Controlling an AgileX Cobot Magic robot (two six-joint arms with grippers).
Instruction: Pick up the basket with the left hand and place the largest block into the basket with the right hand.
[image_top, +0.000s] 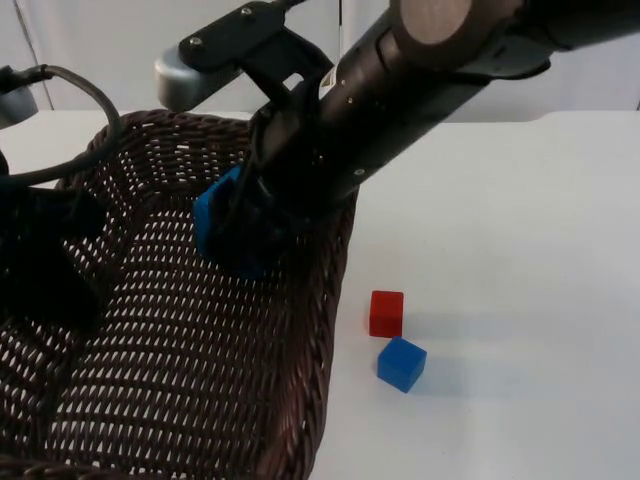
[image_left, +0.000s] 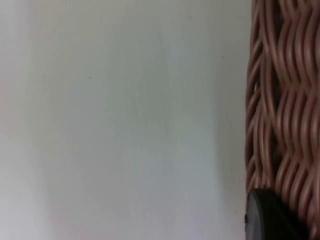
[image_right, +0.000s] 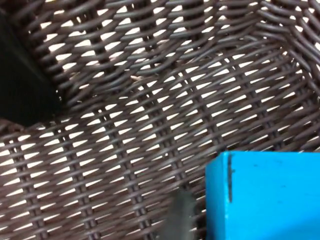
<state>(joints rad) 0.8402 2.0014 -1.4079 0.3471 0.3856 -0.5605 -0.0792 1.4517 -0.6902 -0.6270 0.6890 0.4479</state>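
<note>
While the left pincer (image_top: 40, 265) grips the basket (image_top: 180, 400) rim, the right pincer (image_top: 245, 225) has let go of the tilted large blue block (image_top: 212, 215).

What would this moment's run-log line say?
left gripper: holds basket | right gripper: open, large blue block in basket | table: red block, small blue block

Dark brown open-weave wicker basket (image_top: 190, 400), large blue block (image_top: 215, 222), small red block (image_top: 386, 312), small blue block (image_top: 402, 363), white table (image_top: 520, 250).
</note>
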